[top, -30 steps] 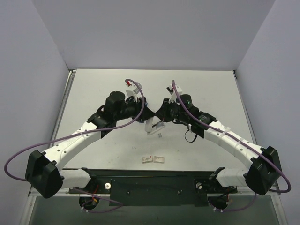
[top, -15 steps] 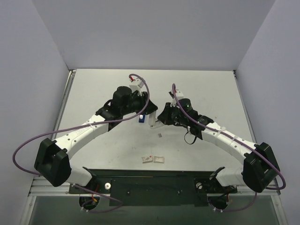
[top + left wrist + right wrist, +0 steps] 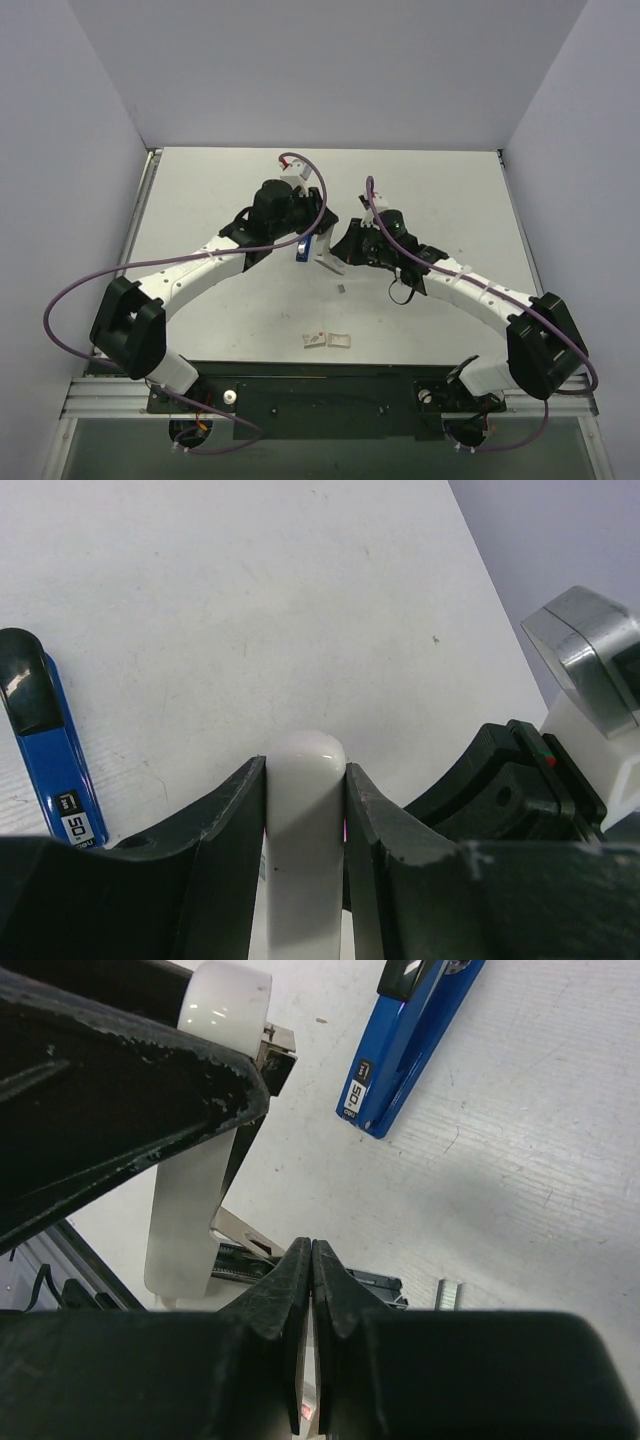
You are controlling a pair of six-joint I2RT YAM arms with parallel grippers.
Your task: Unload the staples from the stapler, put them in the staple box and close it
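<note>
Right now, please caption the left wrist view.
Left end effector clamps a white rounded part, blue stapler beside it.
</note>
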